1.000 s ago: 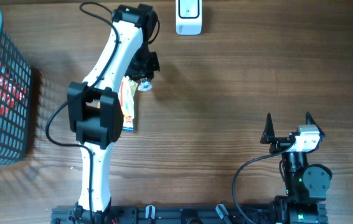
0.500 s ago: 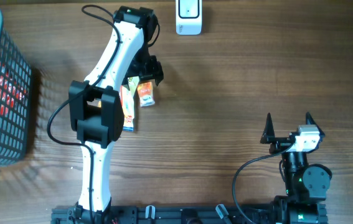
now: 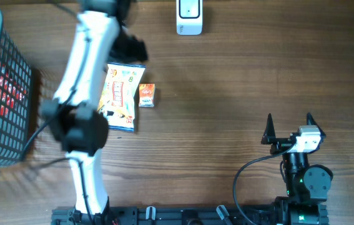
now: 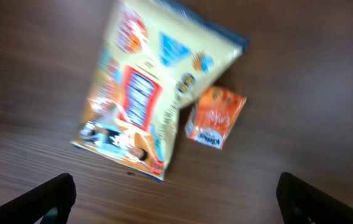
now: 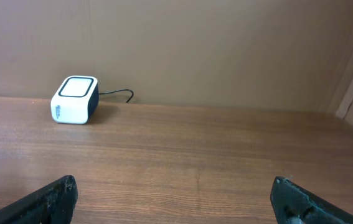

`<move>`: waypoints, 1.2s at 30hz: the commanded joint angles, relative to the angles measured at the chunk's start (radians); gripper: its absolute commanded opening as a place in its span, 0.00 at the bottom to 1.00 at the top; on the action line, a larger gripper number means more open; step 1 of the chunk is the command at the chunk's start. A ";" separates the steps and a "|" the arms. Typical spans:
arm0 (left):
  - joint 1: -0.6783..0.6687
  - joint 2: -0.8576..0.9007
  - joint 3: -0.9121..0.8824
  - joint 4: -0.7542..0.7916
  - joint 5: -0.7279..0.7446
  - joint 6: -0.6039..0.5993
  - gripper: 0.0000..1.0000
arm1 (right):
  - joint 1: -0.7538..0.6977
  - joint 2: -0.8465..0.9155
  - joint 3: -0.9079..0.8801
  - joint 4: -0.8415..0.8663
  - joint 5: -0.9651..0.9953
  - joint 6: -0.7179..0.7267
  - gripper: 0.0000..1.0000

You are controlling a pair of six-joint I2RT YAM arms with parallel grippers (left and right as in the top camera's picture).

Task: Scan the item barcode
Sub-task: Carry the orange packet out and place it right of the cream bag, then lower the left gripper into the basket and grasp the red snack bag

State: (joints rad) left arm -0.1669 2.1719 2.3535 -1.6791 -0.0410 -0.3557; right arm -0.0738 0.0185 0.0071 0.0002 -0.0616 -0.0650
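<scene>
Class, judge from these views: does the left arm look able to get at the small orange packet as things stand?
Probably yes. The small orange packet lies uncovered on the table beside the snack bag, and the left tool hangs open above both with nothing between.

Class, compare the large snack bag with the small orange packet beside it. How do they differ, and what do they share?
The snack bag is far larger than the orange packet. The bag is pale yellow with many-coloured print; the packet is mostly orange. The bag is oblong, and so is the packet. Both lie flat on the table.
</scene>
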 commanded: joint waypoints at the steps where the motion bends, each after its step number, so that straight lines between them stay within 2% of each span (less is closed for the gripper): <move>1: 0.138 -0.217 0.094 -0.001 -0.066 0.000 1.00 | -0.005 -0.005 -0.002 0.002 0.010 0.014 1.00; 5: 0.326 -0.353 0.096 0.014 -0.066 -0.009 1.00 | -0.005 -0.005 -0.002 0.002 0.010 0.015 1.00; 8: 0.505 -0.414 0.096 0.002 -0.064 -0.095 1.00 | -0.005 -0.005 -0.002 0.002 0.010 0.015 1.00; 16: 0.829 -0.396 0.088 -0.004 -0.029 -0.155 1.00 | -0.005 -0.005 -0.002 0.002 0.010 0.015 1.00; 20: 0.881 -0.342 0.085 0.007 0.007 -0.153 1.00 | -0.005 -0.005 -0.002 0.002 0.010 0.015 1.00; 27: 0.894 -0.188 0.085 0.041 -0.017 -0.096 1.00 | -0.005 -0.005 -0.002 0.002 0.010 0.015 1.00; 36: 0.969 0.010 0.085 0.090 -0.023 -0.095 1.00 | -0.005 -0.005 -0.002 0.002 0.010 0.015 1.00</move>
State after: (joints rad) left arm 0.7650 2.1239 2.4443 -1.6043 -0.0624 -0.4686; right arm -0.0738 0.0185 0.0071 0.0002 -0.0616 -0.0650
